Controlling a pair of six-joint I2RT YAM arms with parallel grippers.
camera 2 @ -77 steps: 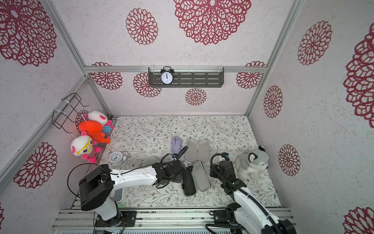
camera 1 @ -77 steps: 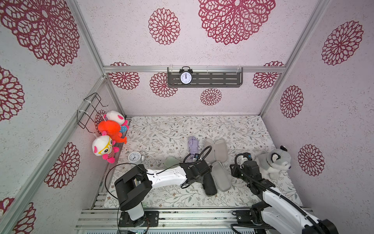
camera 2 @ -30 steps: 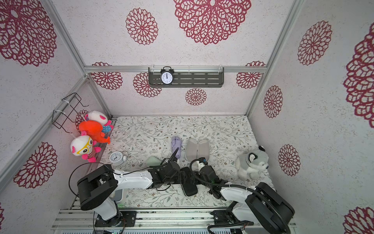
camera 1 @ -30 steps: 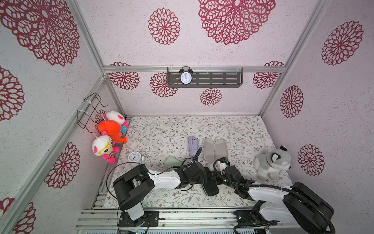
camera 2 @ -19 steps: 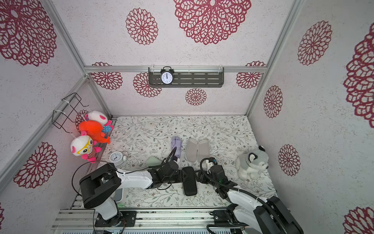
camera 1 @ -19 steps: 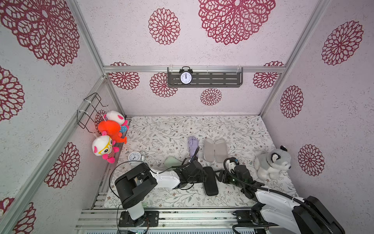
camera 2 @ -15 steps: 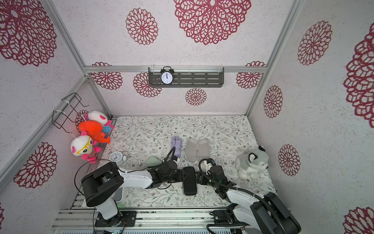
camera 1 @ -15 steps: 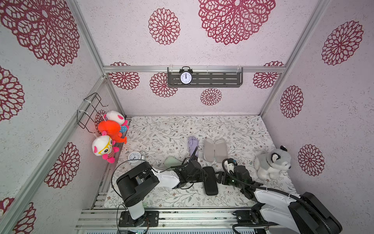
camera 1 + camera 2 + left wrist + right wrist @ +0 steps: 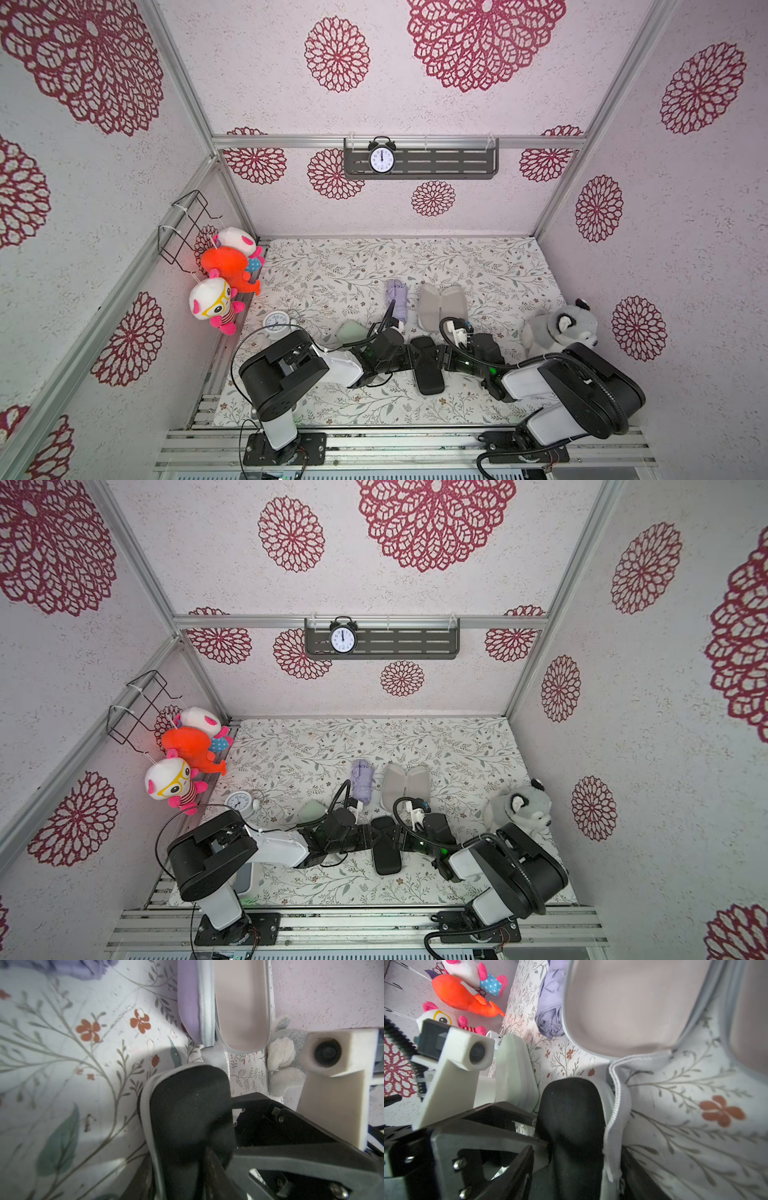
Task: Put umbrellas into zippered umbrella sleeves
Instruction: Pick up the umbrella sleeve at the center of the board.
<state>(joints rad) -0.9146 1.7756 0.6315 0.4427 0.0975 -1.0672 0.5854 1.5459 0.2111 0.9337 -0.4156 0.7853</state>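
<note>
The black sleeve (image 9: 428, 368) (image 9: 384, 848) lies folded shut on the floral mat near the front. My left gripper (image 9: 409, 359) (image 9: 176, 1167) is shut on its left edge, one finger over the top shell. From the opposite side my right gripper (image 9: 445, 359) (image 9: 577, 1167) is part open at the sleeve's right edge, beside the grey zipper band (image 9: 616, 1115). Behind them the lilac sleeve (image 9: 440, 305) (image 9: 239, 1001) lies open, grey lining up. The lilac umbrella (image 9: 396, 299) (image 9: 550, 1001) rests just left of it. A closed mint green sleeve (image 9: 351, 332) (image 9: 512, 1072) sits by the left arm.
A plush husky (image 9: 557, 328) sits at the right wall. A small white alarm clock (image 9: 277, 322) stands front left, and plush toys (image 9: 224, 266) hang on the left wall. The two arms meet head-on over the black sleeve.
The black sleeve, open with its grey lining showing earlier, is now folded shut. My right arm swung in from the right to its side. The left jaws now grip it, a little wider apart than before.
</note>
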